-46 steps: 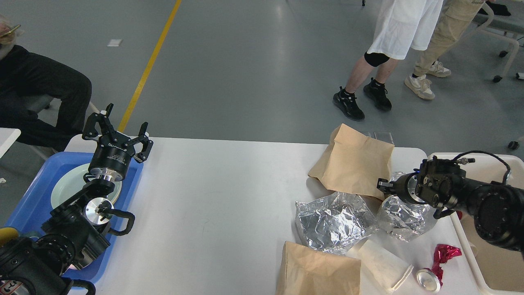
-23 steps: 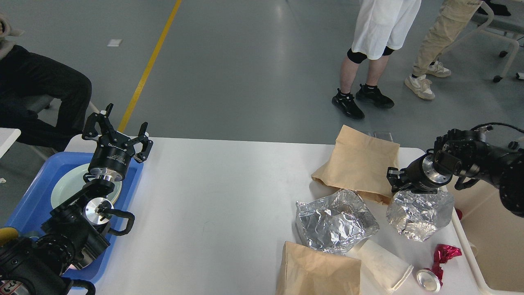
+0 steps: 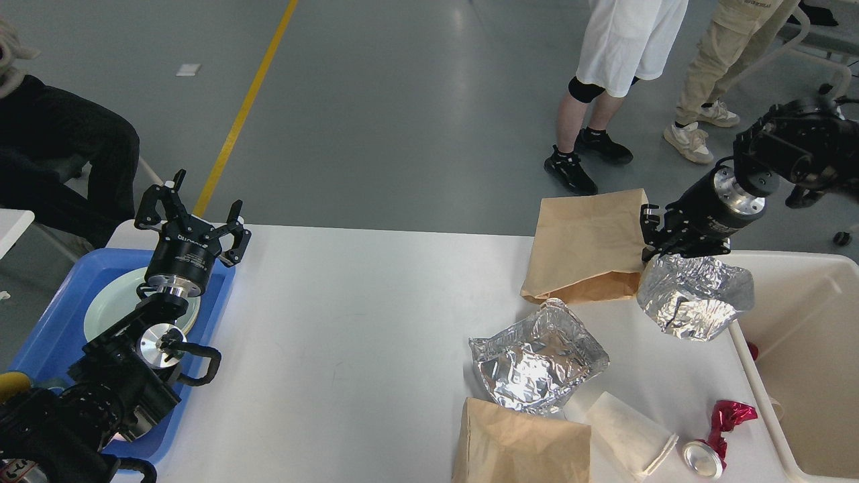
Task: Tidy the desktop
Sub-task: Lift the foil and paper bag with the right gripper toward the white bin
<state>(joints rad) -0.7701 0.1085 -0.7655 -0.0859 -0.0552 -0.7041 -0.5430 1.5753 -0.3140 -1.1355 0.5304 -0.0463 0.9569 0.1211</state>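
A large white surface (image 3: pixel 376 322) with rounded corners is filling the lower middle of the frame, stretching from a blue tray (image 3: pixel 47 322) at the left edge to a cream-white bin (image 3: pixel 798 322) at the right edge. At the upper right, the right claw (image 3: pixel 661 235) is clamping the top edge of a crumpled foil container (image 3: pixel 694 295), which is hanging above the surface just beside the bin's near rim. Behind it, a brown paper bag (image 3: pixel 584 245) is hanging from the same claw. In the lower right of the frame, a second foil container (image 3: pixel 537 355) is sitting open on the surface, with another paper bag (image 3: pixel 523 443), a white paper cup (image 3: pixel 631 433) on its side and a crushed red can (image 3: pixel 715 439) lying close together below it. At the left, the left claw (image 3: pixel 194 215) is pointing upward with its fingers spread apart and gripping nothing, above a pale green plate (image 3: pixel 111 308) resting in the tray.
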